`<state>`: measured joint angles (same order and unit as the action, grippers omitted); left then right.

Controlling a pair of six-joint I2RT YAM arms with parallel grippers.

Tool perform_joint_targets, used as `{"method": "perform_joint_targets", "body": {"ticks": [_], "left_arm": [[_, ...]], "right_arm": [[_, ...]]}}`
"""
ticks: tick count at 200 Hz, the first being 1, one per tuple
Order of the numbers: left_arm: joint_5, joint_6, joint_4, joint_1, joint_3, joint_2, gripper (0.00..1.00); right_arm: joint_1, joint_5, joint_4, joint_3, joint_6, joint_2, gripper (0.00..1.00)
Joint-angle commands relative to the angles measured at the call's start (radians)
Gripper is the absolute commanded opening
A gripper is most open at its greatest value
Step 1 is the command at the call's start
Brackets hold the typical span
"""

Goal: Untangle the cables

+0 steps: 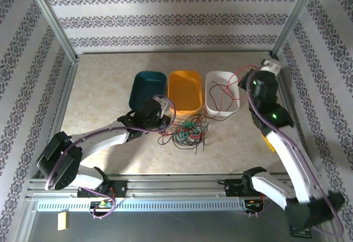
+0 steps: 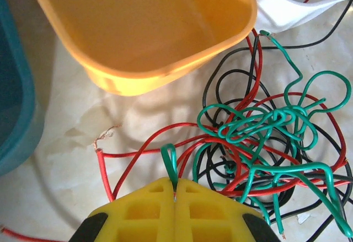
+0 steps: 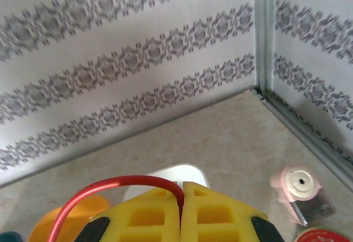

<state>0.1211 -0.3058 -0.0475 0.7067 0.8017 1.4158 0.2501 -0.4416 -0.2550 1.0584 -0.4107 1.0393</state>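
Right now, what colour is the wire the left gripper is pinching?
The wire is green, clearest in the left wrist view.

Soft, even light falls from above in the top view. The table [image 1: 110, 82] looks pale and slightly washed out, with a mild haze and only faint shadows. In the left wrist view the orange bin [image 2: 138, 21] throws a broad, soft-edged shadow towards 6 o'clock. The white bin [image 2: 287, 5] at 1 o'clock is nearly blown out, and the cables [image 2: 259, 126] are sharp, with small highlights along their sheaths. In the right wrist view the wallpaper [image 3: 138, 87] is soft, and the pink reel [image 3: 300, 189] at 4 o'clock is blurred.
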Motion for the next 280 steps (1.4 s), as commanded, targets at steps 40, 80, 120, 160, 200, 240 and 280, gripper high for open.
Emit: {"method": "perform_joint_targets", "body": {"ticks": [40, 80, 120, 160, 200, 240, 280], "left_arm": [[-0.132, -0.019, 0.04, 0.02, 0.031, 0.014, 0.0], [-0.123, -0.014, 0.035, 0.02, 0.043, 0.029, 0.0], [-0.121, -0.015, 0.026, 0.022, 0.05, 0.035, 0.0], [-0.12, -0.015, 0.028, 0.022, 0.051, 0.037, 0.0], [-0.125, -0.016, 0.024, 0.022, 0.05, 0.035, 0.0], [-0.121, -0.016, 0.025, 0.023, 0.054, 0.04, 0.0], [-0.118, -0.015, 0.02, 0.023, 0.059, 0.045, 0.0]], "right_arm": [[-0.141, 0.106, 0.098, 0.056, 0.002, 0.276, 0.0], [-0.209, 0.104, 0.1, 0.02, -0.088, 0.355, 0.0], [-0.213, -0.032, 0.127, 0.001, -0.098, 0.309, 0.0], [-0.212, -0.008, 0.129, 0.047, -0.079, 0.334, 0.0], [-0.176, -0.033, 0.136, 0.096, -0.06, 0.402, 0.0], [-0.099, -0.019, 0.12, 0.141, -0.053, 0.485, 0.0], [-0.077, -0.012, 0.094, 0.129, -0.101, 0.547, 0.0]]}}
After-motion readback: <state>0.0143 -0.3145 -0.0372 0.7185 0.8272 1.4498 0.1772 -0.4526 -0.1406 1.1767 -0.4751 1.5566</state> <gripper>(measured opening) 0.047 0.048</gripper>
